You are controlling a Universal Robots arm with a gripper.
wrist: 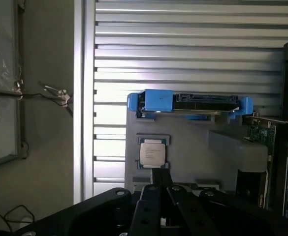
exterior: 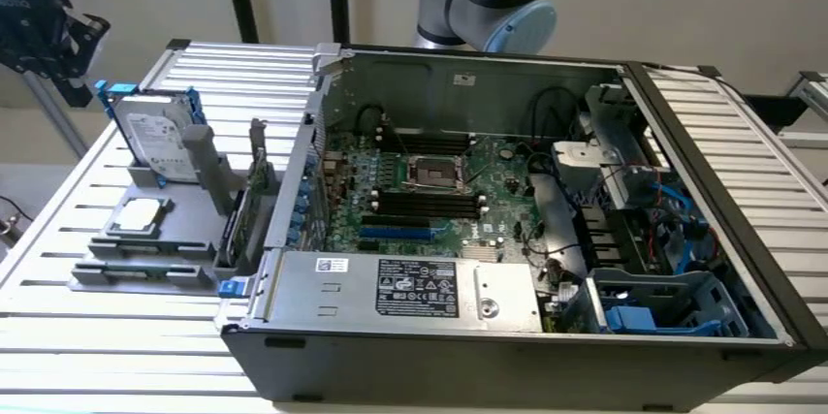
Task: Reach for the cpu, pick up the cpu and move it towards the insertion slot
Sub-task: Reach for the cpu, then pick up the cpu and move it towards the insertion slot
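Barely started tbh. Can see the cpu (exterior: 140, 215) lying flat, silver side up, in the grey holder (exterior: 175, 239) outside the pc case (exterior: 518, 356), near the upright hard drive (exterior: 158, 138). Not lifted yet, and nowhere near the slot (exterior: 436, 173) on the board, which looks empty afaict. So reach, grab & carry all left to do. As for the gripper (wrist: 161, 194): hovering apart from the cpu, touching nothing, carrying nothing. It's closed.

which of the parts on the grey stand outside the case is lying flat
The cpu, the small silver square, lies flat on the grey stand. The hard drive with blue rails stands upright on edge.
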